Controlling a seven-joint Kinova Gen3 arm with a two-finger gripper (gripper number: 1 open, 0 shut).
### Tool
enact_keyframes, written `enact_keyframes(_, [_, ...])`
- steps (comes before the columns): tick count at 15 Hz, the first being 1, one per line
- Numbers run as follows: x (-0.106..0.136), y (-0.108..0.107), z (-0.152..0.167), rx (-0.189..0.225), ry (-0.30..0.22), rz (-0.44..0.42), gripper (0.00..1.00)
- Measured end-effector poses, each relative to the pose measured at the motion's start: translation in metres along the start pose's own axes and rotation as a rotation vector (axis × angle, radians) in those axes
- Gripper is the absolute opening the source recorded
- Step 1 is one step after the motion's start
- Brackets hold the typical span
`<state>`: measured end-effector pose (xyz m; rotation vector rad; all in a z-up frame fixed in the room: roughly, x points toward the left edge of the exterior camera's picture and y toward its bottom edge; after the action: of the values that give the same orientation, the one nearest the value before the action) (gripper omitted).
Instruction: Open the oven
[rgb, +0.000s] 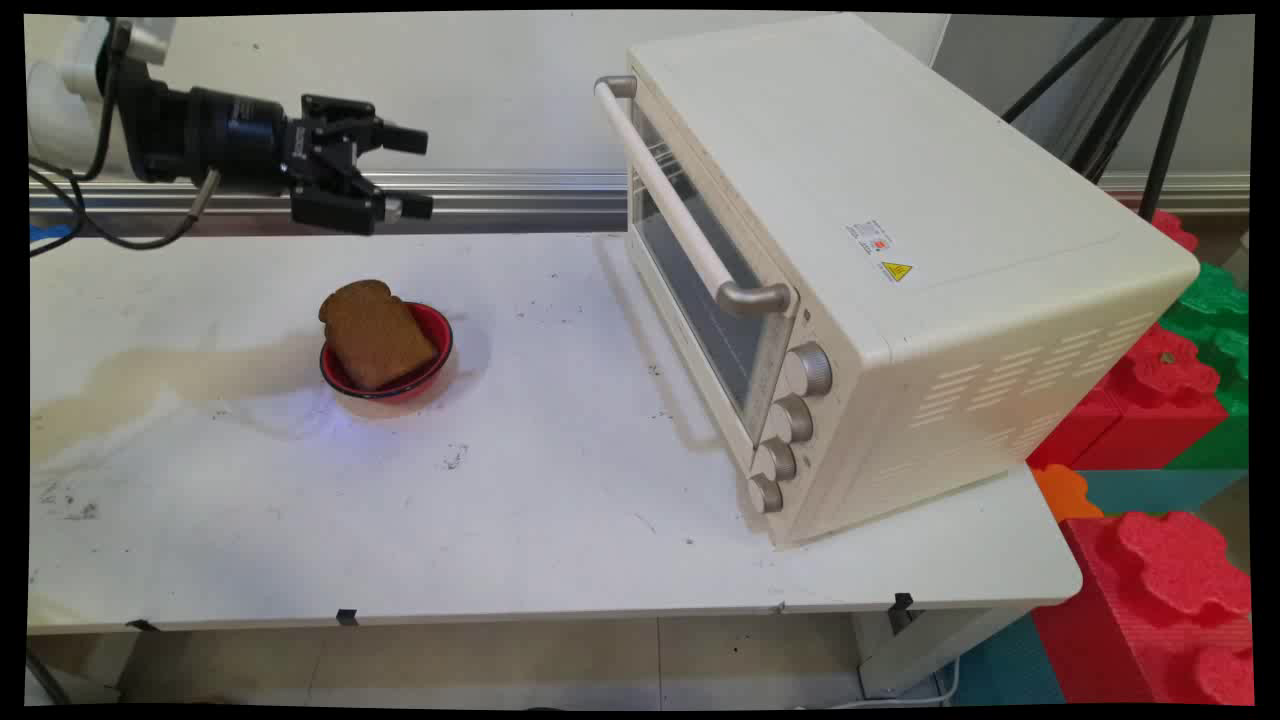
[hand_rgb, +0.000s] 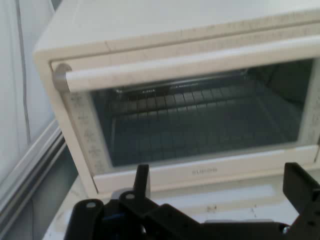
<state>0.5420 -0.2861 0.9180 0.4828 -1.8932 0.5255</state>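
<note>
One black two-finger gripper (rgb: 418, 172), fingers apart and holding nothing, raised above the white table (rgb: 500, 520), pointing at the closed cream toaster oven (rgb: 900, 270). Hand view alone shows its wire rack (hand_rgb: 200, 105); red bowl (rgb: 430, 355) with brown toast slice (rgb: 375, 335) appears only in main view.

The table (rgb: 560, 520) carries two groups of items. A bowl (rgb: 432, 362) stands on its left half, with a slice of bread (rgb: 375, 335) resting in it, tilted against the rim. The toaster oven (rgb: 900, 260) stands on the right half, door (rgb: 700, 290) closed and facing left. The gripper (rgb: 418, 172) hangs above the table's far left, behind the bowl, pointing at the oven door, well apart from it.
</note>
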Motion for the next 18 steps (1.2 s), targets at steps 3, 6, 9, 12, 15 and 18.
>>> enact_keyframes(3, [0.01,-0.001,0.005,0.002,0.022,-0.001,1.0])
enact_keyframes(6, [0.022,-0.002,0.013,0.002,0.048,-0.003,1.0])
enact_keyframes(9, [0.036,-0.003,0.023,0.001,0.075,-0.006,1.0])
enact_keyframes(12, [0.05,-0.003,0.037,-0.001,0.096,-0.009,1.0])
enact_keyframes(15, [0.064,-0.001,0.056,-0.01,0.112,-0.008,1.0])
enact_keyframes(18, [0.074,0.0,0.072,-0.015,0.121,-0.009,1.0])
